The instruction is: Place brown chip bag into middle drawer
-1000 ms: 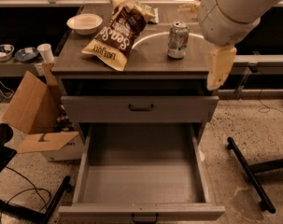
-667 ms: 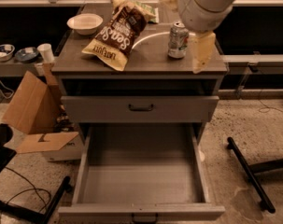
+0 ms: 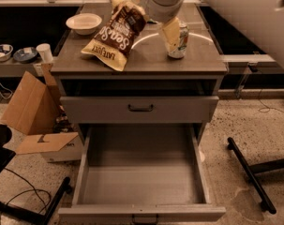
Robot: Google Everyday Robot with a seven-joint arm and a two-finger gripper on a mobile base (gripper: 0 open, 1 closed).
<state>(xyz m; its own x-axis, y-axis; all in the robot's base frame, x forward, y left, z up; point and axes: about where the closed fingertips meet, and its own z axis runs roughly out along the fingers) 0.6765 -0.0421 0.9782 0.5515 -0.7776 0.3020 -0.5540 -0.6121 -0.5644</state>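
The brown chip bag [image 3: 115,34] lies on the cabinet top, left of centre, with its "Sea Salt" script facing up. My gripper [image 3: 152,14] hangs over the top just right of the bag's far end. It is open, with one yellowish finger [image 3: 170,34] in front of the can and the other near the bag's top corner. The gripper holds nothing. The middle drawer [image 3: 198,165] is pulled fully out below, and its grey floor is bare.
A drink can [image 3: 180,40] stands right of the bag, partly behind my finger. A white bowl [image 3: 84,22] sits at the back left. The upper drawer front [image 3: 141,108] is closed. A cardboard box [image 3: 31,107] lies to the left. Black base legs [image 3: 248,172] lie on the floor to the right.
My arm has swung left across the cabinet top, from beyond the right edge past the can to beside the chip bag. The bag, can and drawer have not moved.
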